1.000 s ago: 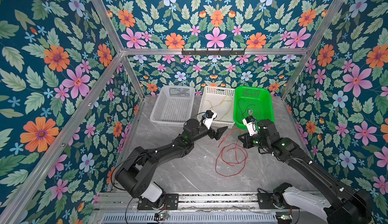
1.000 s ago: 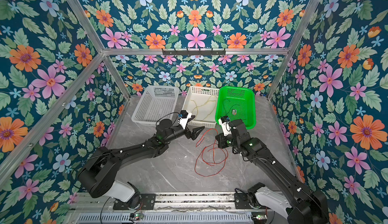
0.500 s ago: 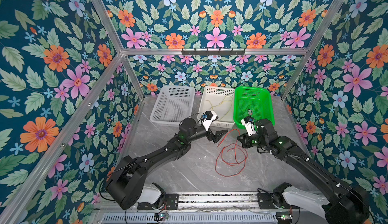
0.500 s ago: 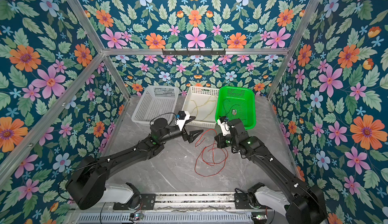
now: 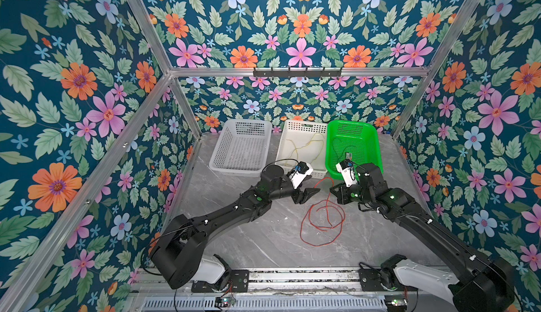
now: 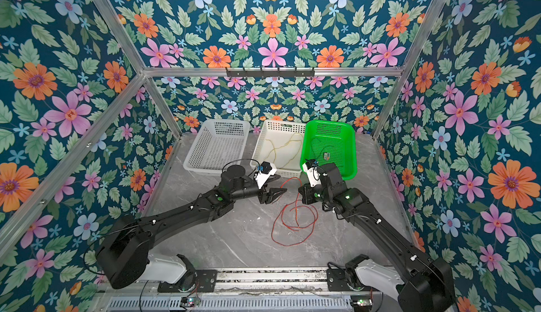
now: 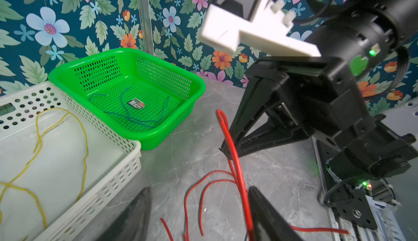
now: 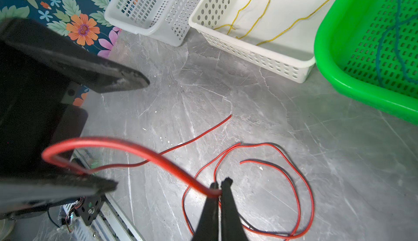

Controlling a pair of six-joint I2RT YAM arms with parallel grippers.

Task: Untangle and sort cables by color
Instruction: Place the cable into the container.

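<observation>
Red cable [image 8: 101,140] pinched by right jaws, left jaws apart around it; label [image 7: 135,103] in green basket [image 7: 162,138] unreadable.

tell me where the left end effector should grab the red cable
Grip the raised arch of the thin red insulated cable, just beside the right end effector pinching it. Bring the left end effector in level from its own side, a finger either side of the strand. Only that stretch stands clear of the grey marble tabletop; the flat loops look hard to get under.
</observation>
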